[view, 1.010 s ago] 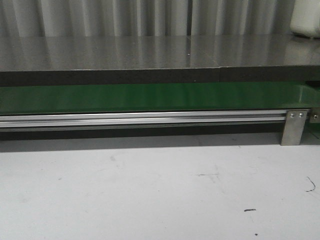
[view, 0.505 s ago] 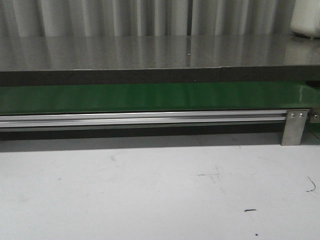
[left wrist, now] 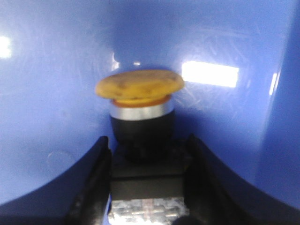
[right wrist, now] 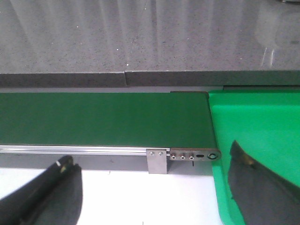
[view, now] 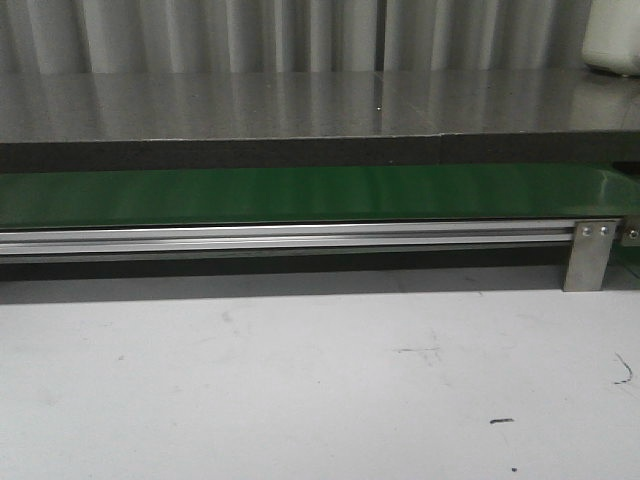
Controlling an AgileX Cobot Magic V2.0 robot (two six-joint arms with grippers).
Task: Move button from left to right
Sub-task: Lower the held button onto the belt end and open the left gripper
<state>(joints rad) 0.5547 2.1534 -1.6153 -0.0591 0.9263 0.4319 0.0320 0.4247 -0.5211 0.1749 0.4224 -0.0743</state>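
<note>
The button fills the left wrist view: a rounded orange cap, a silver ring and a black boxy body. It stands inside a blue container, whose walls surround it. My left gripper is shut on the button's black body, one dark finger against each side. My right gripper is open and holds nothing. It hangs over the white table by the end of the green belt. Neither gripper nor the button shows in the front view.
The green belt runs across the front view on an aluminium rail with a metal bracket. Behind it lies a grey stone counter with a white container. A bright green bin adjoins the belt's end. The white table lies in front.
</note>
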